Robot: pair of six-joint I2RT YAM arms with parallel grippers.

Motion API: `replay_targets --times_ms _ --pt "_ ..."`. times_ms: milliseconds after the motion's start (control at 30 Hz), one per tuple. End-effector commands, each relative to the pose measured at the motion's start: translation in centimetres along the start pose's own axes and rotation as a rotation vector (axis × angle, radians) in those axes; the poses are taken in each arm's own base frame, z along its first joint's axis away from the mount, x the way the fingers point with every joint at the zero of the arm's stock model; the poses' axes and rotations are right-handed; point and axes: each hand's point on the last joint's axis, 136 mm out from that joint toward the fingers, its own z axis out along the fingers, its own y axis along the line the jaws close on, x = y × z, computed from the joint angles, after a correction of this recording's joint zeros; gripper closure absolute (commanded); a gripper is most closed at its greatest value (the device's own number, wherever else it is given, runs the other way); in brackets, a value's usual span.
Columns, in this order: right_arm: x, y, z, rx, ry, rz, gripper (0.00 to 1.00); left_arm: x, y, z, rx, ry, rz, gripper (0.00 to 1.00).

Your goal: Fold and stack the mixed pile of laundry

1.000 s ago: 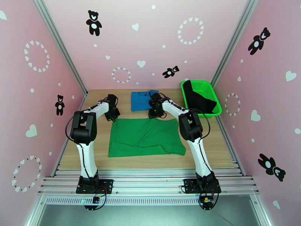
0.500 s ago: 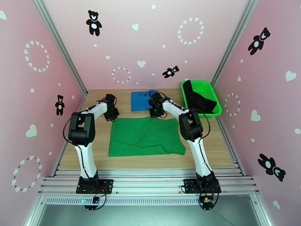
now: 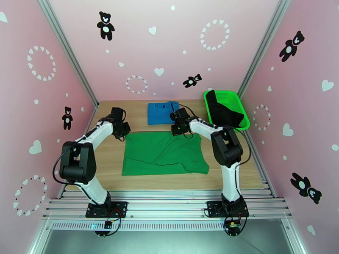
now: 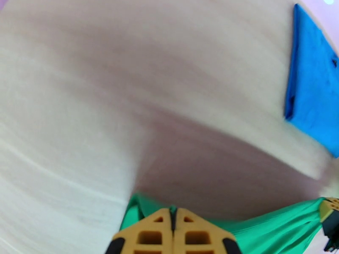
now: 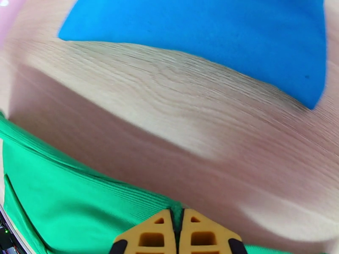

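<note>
The bright green garment point(image 3: 163, 153) lies spread flat in the middle of the wooden table point(image 3: 106, 161). My left gripper point(image 3: 123, 132) is shut on its far left corner, and my right gripper point(image 3: 180, 131) is shut on its far edge near the right. In the left wrist view the closed gripper point(image 4: 172, 209) pinches green cloth point(image 4: 275, 233). The right wrist view shows the same, the gripper point(image 5: 177, 211) closed on the green hem point(image 5: 63, 187). The folded blue T-shirt point(image 3: 162, 113) point(image 4: 313, 94) point(image 5: 212, 34) lies just beyond. The black garment point(image 3: 224, 111) sits in the basket.
A bright green plastic mesh basket point(image 3: 238, 99) stands at the far right corner of the table. Pink walls close in the left, back and right sides. Bare wood shows left of the green garment and along the near edge.
Both arms have dropped lower and their elbows have swung outward. The two grippers have drawn slightly apart along the green garment's far edge, still shut on it.
</note>
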Motion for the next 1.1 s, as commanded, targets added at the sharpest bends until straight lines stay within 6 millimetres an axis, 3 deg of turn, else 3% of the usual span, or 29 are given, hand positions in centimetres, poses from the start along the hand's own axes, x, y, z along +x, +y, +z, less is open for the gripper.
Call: replay_targets --times_ms 0,167,367,533,567,767,833,933,1000,1067 --pt "-1.9 0.8 -2.4 0.017 -0.142 -0.024 1.0 0.2 0.0 -1.6 0.044 -0.043 -0.019 1.0" --pt "0.7 1.4 -2.2 0.045 -0.151 -0.039 1.0 2.4 0.9 -2.4 0.059 -0.045 -0.026 1.0" --pt "4.4 1.3 -2.2 0.135 -0.185 -0.038 1.0 6.5 2.0 -2.1 0.053 -0.029 -0.026 1.0" --pt "7.0 1.0 -2.6 0.194 -0.202 -0.02 0.77 10.2 3.5 -0.9 0.006 0.006 -0.022 0.99" --pt "7.2 1.0 -3.0 0.198 -0.212 -0.016 0.74 10.6 3.9 -0.9 -0.002 0.007 -0.027 0.9" --pt "6.3 1.9 -7.0 0.204 -0.264 -0.01 0.63 10.9 5.2 -3.7 -0.032 -0.053 -0.045 0.51" --pt "5.6 2.3 -7.9 0.202 -0.265 -0.004 0.63 10.4 5.4 -5.1 -0.039 -0.08 -0.047 0.47" --pt "4.5 3.0 -7.5 0.19 -0.229 -0.013 0.64 9.5 4.9 -6.2 -0.034 -0.1 -0.038 0.48" --pt "3.8 3.5 -6.6 0.174 -0.205 -0.015 0.68 9.0 4.1 -6.0 -0.025 -0.088 -0.027 0.54" --pt "3.4 3.8 -5.2 0.165 -0.176 -0.012 0.73 8.7 3.1 -4.8 -0.014 -0.054 -0.015 0.72"
